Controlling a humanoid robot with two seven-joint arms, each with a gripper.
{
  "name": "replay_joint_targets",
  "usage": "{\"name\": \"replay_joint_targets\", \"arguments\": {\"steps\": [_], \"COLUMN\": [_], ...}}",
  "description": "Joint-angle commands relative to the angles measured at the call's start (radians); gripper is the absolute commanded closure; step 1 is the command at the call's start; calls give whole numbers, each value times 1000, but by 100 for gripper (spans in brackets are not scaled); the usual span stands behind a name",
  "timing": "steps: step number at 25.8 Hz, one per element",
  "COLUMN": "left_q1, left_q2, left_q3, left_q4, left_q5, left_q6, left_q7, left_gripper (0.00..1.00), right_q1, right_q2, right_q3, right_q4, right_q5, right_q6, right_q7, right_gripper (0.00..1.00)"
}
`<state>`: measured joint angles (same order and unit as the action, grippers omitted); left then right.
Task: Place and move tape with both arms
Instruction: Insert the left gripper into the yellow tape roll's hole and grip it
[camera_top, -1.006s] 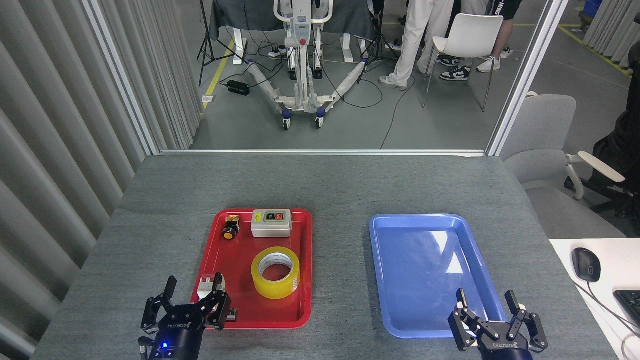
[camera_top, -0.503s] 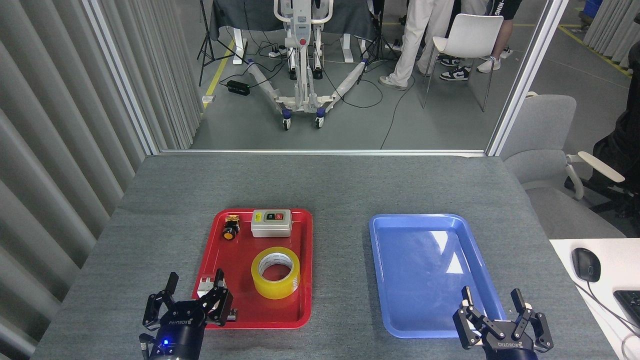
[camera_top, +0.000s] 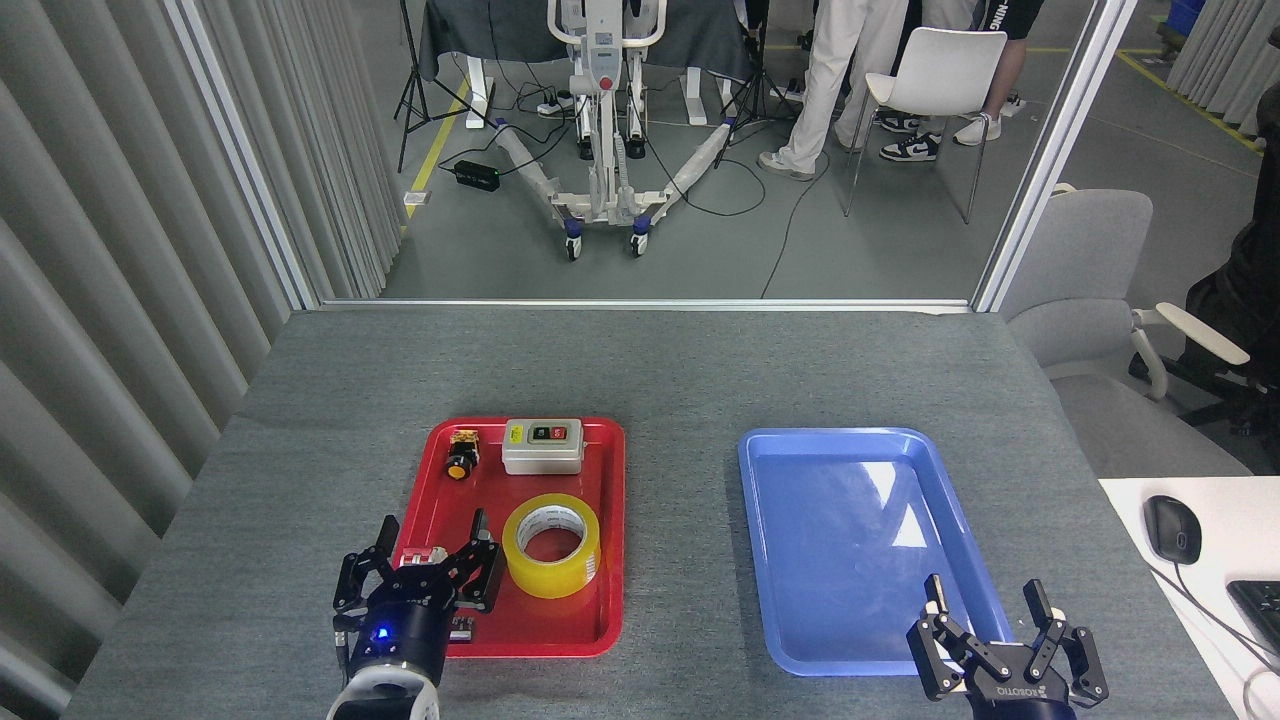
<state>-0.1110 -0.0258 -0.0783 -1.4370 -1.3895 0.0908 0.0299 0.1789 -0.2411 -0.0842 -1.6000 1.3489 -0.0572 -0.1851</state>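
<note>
From my head, the tape (camera_top: 551, 546) lies flat in the lower part of the red tray (camera_top: 608, 520), left of centre on the grey worktop (camera_top: 680, 380). My left claw (camera_top: 433, 545) hangs spread wide over the tray's lower left corner, just left of the roll. My right claw (camera_top: 987, 600), also wide, sits at the lower right, over the blue tray (camera_top: 800, 450).

tape (camera_top: 551, 545): translucent yellow, white printed core | tray (camera_top: 600, 540) under tape: red | tray (camera_top: 850, 545) right of tape: blue | box (camera_top: 542, 445) behind tape: grey, green and red buttons | grippers (camera_top: 432, 535) (camera_top: 988, 598): black | table (camera_top: 650, 370): grey
</note>
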Motion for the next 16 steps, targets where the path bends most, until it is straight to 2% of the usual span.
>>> {"name": "replay_joint_targets", "arguments": {"steps": [1, 7, 12, 16], "left_q1": [-93, -206, -343, -449], "left_q2": [1, 6, 6, 10], "left_q3": [-69, -77, -77, -107], "left_q4": [43, 110, 240, 382], "left_q5": [24, 135, 145, 145], "left_q6": [107, 109, 121, 121], "left_q7": [-166, -456, -723, -755], "left_gripper": [0, 0, 0, 0], "right_q1": [1, -1, -1, 1], "right_q2": [-3, -3, -1, 13], "right_q3": [1, 1, 1, 1], "right_q4": [2, 2, 2, 2], "right_q5": [4, 36, 36, 36], "right_q6": [2, 30, 36, 36], "right_q7": [10, 10, 10, 9], "right_gripper": [0, 0, 0, 0]}}
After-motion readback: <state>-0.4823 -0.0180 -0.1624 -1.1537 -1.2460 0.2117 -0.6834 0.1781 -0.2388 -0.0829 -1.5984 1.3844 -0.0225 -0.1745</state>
